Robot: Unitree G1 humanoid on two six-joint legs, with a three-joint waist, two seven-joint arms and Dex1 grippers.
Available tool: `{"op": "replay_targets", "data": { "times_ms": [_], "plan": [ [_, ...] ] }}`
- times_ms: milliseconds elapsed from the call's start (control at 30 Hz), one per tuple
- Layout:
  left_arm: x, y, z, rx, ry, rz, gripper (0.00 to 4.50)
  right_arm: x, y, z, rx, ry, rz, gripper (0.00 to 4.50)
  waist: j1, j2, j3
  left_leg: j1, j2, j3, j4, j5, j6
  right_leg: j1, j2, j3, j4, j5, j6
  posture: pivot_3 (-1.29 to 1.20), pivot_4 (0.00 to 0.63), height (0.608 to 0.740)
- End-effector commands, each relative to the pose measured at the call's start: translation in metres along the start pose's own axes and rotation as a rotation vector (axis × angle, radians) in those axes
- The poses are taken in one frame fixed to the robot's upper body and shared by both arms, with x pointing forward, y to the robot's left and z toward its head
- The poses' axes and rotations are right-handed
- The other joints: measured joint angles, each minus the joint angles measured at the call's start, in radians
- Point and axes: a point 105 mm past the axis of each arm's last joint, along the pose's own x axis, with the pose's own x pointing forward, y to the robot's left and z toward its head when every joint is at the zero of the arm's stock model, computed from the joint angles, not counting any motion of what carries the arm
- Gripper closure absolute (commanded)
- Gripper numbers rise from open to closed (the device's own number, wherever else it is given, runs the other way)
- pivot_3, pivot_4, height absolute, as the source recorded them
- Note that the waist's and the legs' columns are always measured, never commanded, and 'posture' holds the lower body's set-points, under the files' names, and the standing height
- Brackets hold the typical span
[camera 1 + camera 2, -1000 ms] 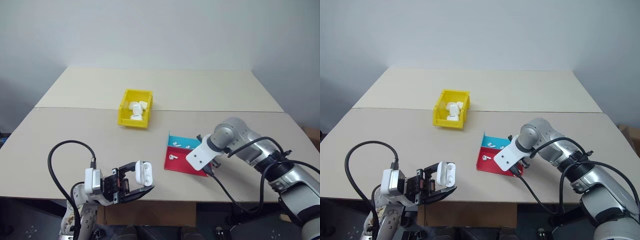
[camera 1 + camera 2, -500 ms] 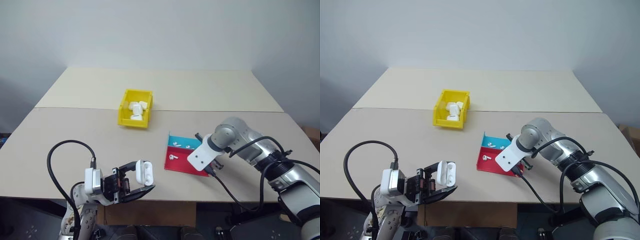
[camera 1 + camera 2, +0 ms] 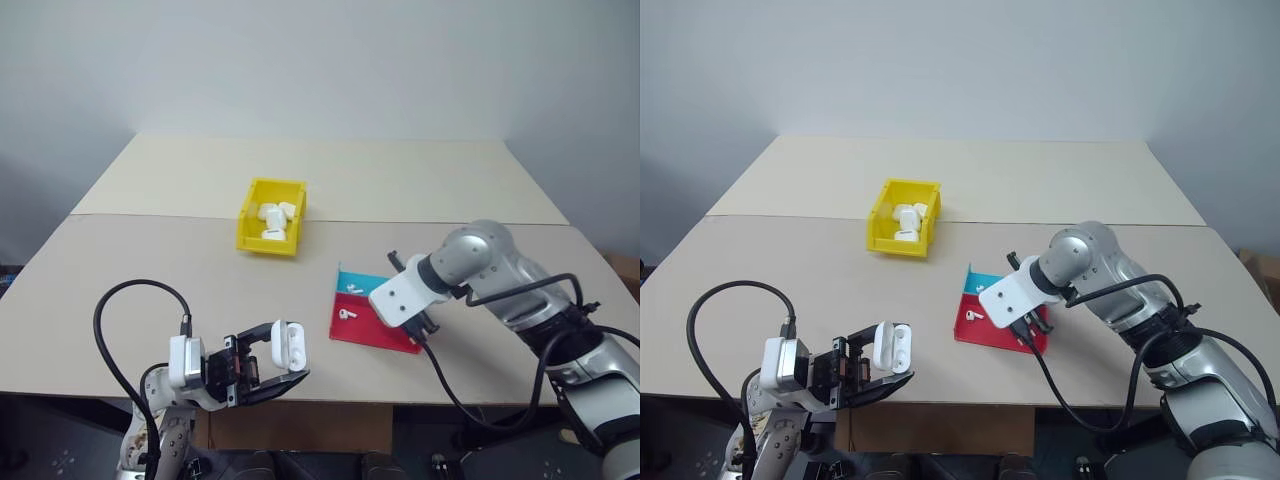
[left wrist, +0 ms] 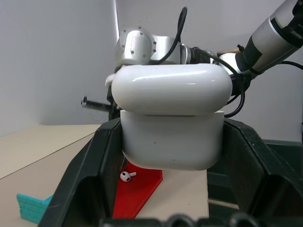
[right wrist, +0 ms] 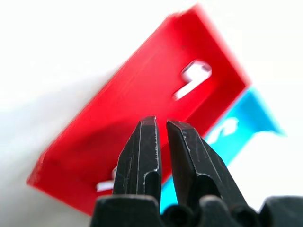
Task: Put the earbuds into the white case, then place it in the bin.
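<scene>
Beige table (image 3: 150, 260) under a plain wall: the task looks only begun — the left tool (image 3: 268, 368) is clamped on the glossy white case (image 3: 287, 345), lid up, far from the yellow bin (image 3: 246, 225). Two earbuds lie on the red tray (image 3: 365, 330). Above it the right tool (image 5: 161, 142) is nearly closed — whether it grips an earbud, I cannot tell.

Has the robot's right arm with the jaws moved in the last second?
Yes. The right gripper has lifted and drifted toward the robot's left, now hanging over the red-and-blue tray, whose near right corner it covered before.
</scene>
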Motion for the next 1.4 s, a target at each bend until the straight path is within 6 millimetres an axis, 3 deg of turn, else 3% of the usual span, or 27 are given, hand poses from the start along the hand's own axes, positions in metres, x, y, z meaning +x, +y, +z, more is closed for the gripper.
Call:
{"op": "replay_targets", "data": {
  "times_ms": [33, 133, 200, 333, 433, 733, 1133, 1400],
  "plan": [
    [0.003, 0.0, 0.005, 0.029, -0.017, -0.02, 1.72, -0.018, 0.001, -0.005, 0.049, 0.058, -0.034, 3.85, 0.003, 0.0, 0.0, 0.0, 0.0, 0.0, 0.0, 0.0, 0.0, 0.0, 0.0, 0.0, 0.0, 0.0, 0.0, 0.0, 0.15, 0.74],
    [0.002, 0.001, 0.003, 0.027, -0.017, -0.021, 1.72, -0.019, 0.008, -0.01, 0.061, 0.08, -0.024, 3.85, 0.002, 0.0, 0.0, 0.0, 0.0, 0.0, 0.0, 0.0, 0.0, 0.0, 0.0, 0.0, 0.0, 0.0, 0.0, 0.0, 0.15, 0.74],
    [0.001, 0.001, 0.002, 0.027, -0.016, -0.021, 1.72, -0.018, 0.015, -0.012, 0.057, 0.08, -0.01, 3.57, 0.001, 0.0, 0.0, 0.0, 0.0, 0.0, 0.0, 0.0, 0.0, 0.0, 0.0, 0.0, 0.0, 0.0, 0.0, 0.0, 0.15, 0.74],
    [0.001, 0.001, 0.0, 0.028, -0.016, -0.025, 1.72, -0.01, 0.011, -0.026, 0.149, 0.166, -0.042, 2.39, -0.006, 0.0, 0.0, 0.0, 0.0, 0.0, 0.0, 0.0, 0.0, -0.001, 0.0, 0.0, 0.0, 0.0, 0.0, 0.0, 0.15, 0.74],
    [0.001, 0.0, -0.001, 0.031, -0.014, -0.024, 1.72, -0.008, 0.011, -0.03, 0.265, 0.188, -0.027, 2.39, -0.005, 0.0, 0.0, 0.001, 0.0, 0.0, 0.0, 0.0, 0.0, -0.001, 0.0, 0.0, 0.001, 0.0, 0.0, 0.0, 0.15, 0.74],
    [-0.007, -0.002, -0.004, 0.042, 0.012, -0.007, 1.72, 0.007, -0.014, 0.019, 0.489, -0.073, -0.053, 2.39, -0.005, 0.001, 0.0, 0.0, 0.0, 0.0, 0.0, 0.0, 0.0, -0.001, 0.0, 0.0, 0.002, 0.0, -0.001, 0.0, 0.15, 0.74],
    [-0.013, -0.004, -0.007, 0.059, 0.041, -0.007, 1.72, 0.043, -0.028, 0.014, 0.626, 0.002, -0.075, 2.39, -0.002, 0.001, -0.001, 0.0, 0.0, 0.0, 0.0, 0.0, 0.0, -0.002, 0.0, 0.0, 0.002, 0.0, -0.001, 0.0, 0.15, 0.74],
    [-0.014, -0.002, -0.007, 0.071, 0.05, -0.007, 1.72, 0.054, -0.03, 0.011, 0.616, 0.034, -0.083, 2.39, -0.003, 0.001, -0.001, 0.0, 0.001, 0.0, 0.0, 0.0, 0.0, -0.002, 0.001, 0.0, 0.002, 0.0, -0.001, 0.0, 0.15, 0.74]
  ]
}}
